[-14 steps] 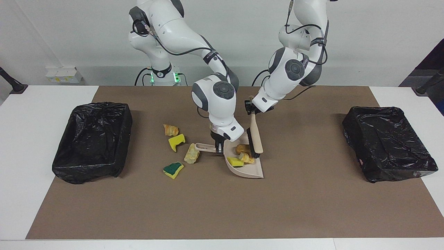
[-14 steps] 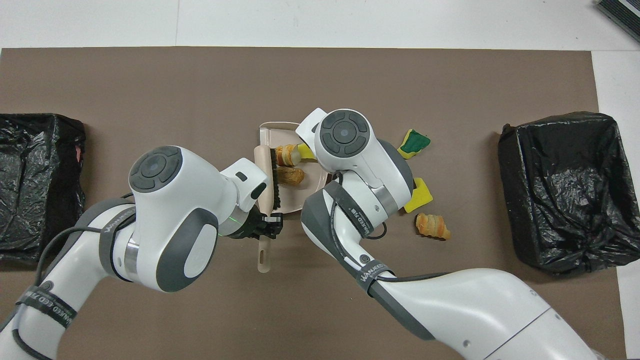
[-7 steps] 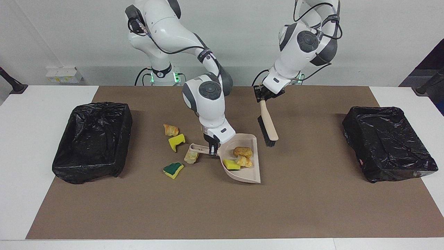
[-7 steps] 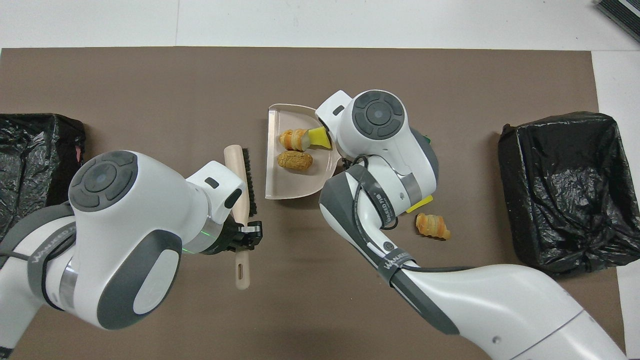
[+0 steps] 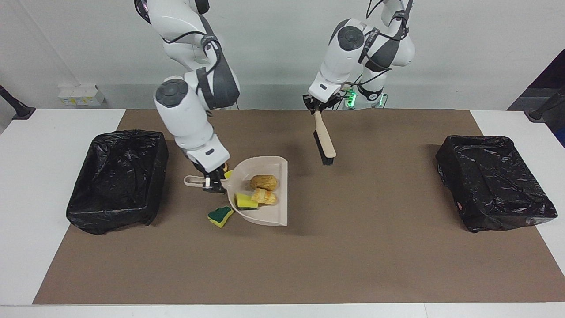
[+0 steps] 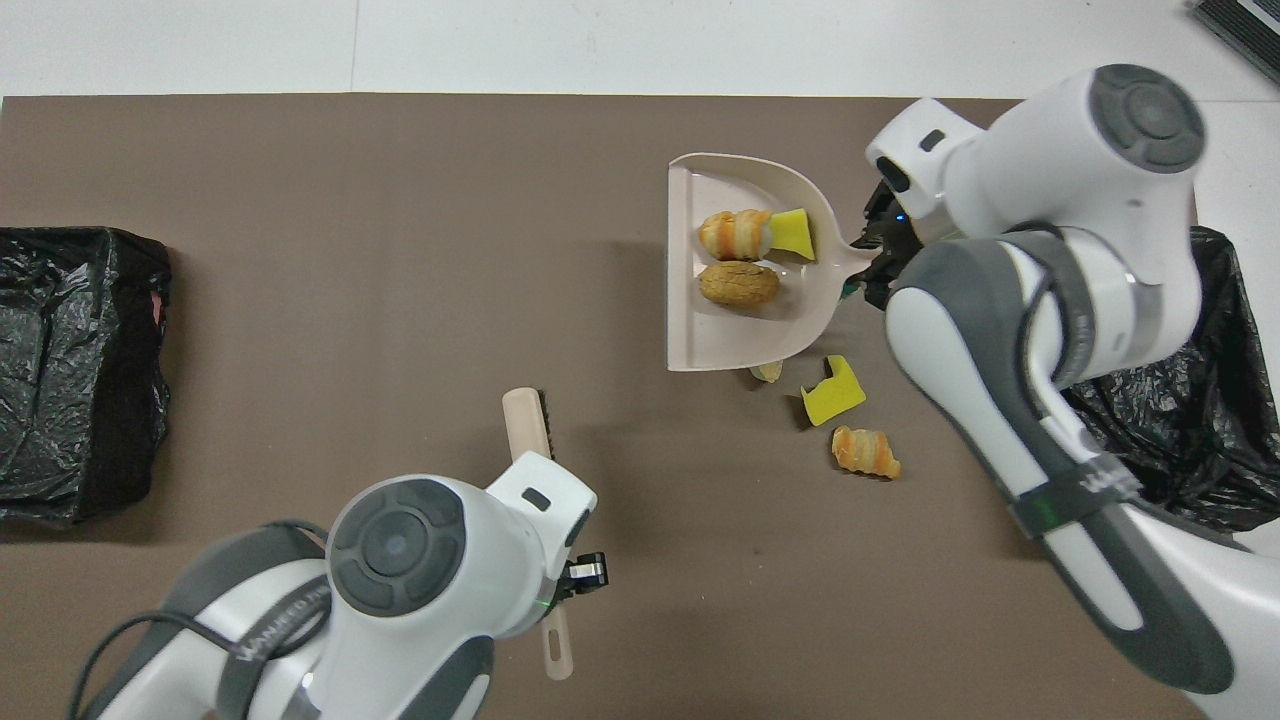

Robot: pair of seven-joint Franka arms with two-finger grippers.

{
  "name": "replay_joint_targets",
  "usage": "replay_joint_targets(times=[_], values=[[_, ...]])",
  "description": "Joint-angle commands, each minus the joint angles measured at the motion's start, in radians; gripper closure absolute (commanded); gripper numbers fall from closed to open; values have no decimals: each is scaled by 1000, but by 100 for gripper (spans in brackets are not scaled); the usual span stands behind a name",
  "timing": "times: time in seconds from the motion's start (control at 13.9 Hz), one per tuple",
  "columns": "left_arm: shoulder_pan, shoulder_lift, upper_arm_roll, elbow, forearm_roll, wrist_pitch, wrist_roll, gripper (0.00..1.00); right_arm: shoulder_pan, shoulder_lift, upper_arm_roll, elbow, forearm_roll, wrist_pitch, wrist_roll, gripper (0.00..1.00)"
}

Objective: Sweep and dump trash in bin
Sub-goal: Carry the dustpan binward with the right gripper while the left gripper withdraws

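Observation:
My right gripper (image 5: 211,182) is shut on the handle of the beige dustpan (image 5: 273,214), which hangs level above the mat. In the pan lie three pieces of trash: a brown bread lump (image 5: 264,182), a croissant-like lump (image 6: 735,235) and a yellow sponge piece (image 5: 245,201). More trash lies on the mat: a green-yellow sponge (image 5: 220,216), a yellow sponge piece (image 6: 833,390), a croissant lump (image 6: 866,450) and a pale scrap (image 6: 767,372) half under the pan's edge. My left gripper (image 5: 318,109) is shut on the brush (image 5: 325,141), which hangs bristles down over the mat.
A bin (image 5: 117,176) lined with a black bag stands at the right arm's end of the table, close to the dustpan's handle. A second black-lined bin (image 5: 494,181) stands at the left arm's end. A brown mat (image 5: 353,256) covers the table's middle.
My right gripper has lifted the dustpan with three scraps and carried it toward the bin at the right arm's end. My left arm has raised the brush and drawn it back toward the robots.

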Motion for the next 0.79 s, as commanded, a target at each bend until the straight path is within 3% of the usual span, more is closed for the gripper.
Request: replay_joint_targets(times=[0.0, 0.22, 0.5, 0.72], values=[[-71, -16, 4, -109, 18, 107, -29, 100, -128, -57, 16, -46, 49, -48, -161, 100], [-131, 7, 4, -134, 18, 153, -30, 100, -307, -85, 14, -58, 49, -91, -351, 100], [-132, 28, 4, -166, 16, 190, -38, 100, -556, -117, 10, -78, 30, -120, -657, 100], [-146, 28, 4, -207, 18, 253, -55, 100, -639, -181, 5, -202, -101, 17, -717, 100]])
